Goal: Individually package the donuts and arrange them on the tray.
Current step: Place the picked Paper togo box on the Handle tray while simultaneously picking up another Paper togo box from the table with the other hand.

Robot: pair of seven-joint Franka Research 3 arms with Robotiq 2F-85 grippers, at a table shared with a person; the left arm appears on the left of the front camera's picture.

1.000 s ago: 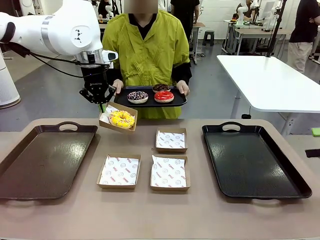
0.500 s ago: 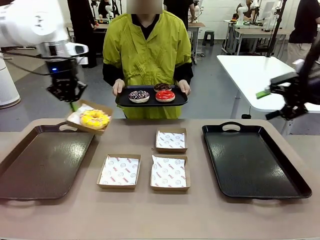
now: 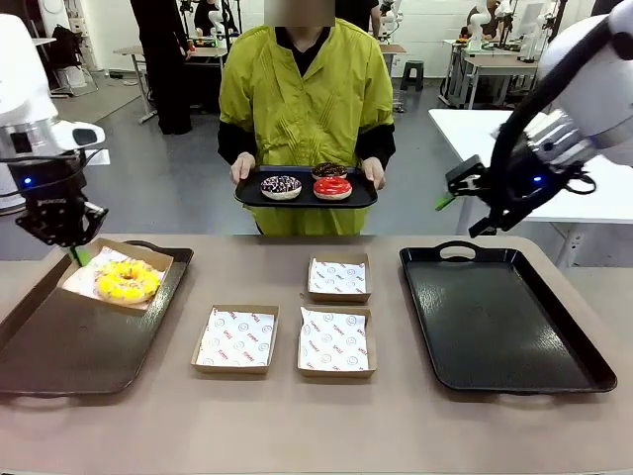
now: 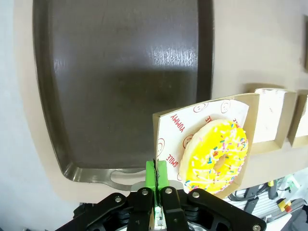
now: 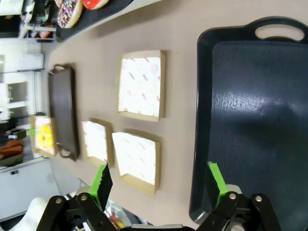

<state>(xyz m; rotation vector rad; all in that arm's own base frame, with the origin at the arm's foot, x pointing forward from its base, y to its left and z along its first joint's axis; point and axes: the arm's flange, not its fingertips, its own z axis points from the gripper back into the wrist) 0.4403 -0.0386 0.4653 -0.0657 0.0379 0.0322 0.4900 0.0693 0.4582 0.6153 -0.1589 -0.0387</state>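
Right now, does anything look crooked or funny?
Yes: the box with the yellow donut hangs slightly tilted over the left tray's far corner, pinched by one edge between the fingers of the left gripper.

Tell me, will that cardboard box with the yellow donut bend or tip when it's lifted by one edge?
Probably stiff enough: the box holds its shape though the left fingers pinch just one edge. It hangs tilted, so the yellow donut likely weighs the free side down and could slide. The icing looks soft and might smear if jolted.
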